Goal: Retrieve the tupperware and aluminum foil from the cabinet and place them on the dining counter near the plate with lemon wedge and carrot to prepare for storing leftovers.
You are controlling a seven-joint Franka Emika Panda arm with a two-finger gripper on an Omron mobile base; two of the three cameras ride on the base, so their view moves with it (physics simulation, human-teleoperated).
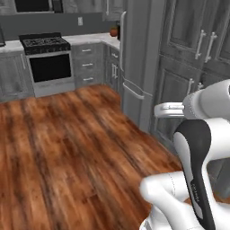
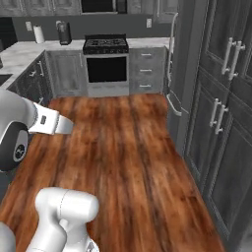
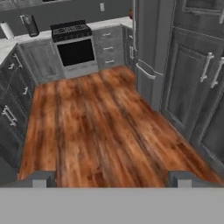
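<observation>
At twelve o'clock your stove [image 3: 73, 46] is standing beyond the wood floor [image 3: 100, 127]; your gripper [image 3: 112, 178] is hanging spread wide, grasping nothing.

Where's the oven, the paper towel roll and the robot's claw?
Oven [image 2: 106, 69]: right base view, on its dark door.
Paper towel roll [image 2: 39, 34]: right base view, its white side.
Claw [image 3: 112, 178]: hand view, between the fingertips.

We count one stove [image 2: 105, 61] with one dark oven window, and three drawers [image 2: 145, 70] stacked just to its right. One fridge [image 1: 134, 67] stands past them with two pale handles. On the back counter [image 2: 29, 49] sit one paper towel roll [image 2: 38, 34] and one dark canister [image 2: 64, 32]. Two finger tips [image 3: 39, 179] rise over the wood floor [image 3: 100, 127].
</observation>
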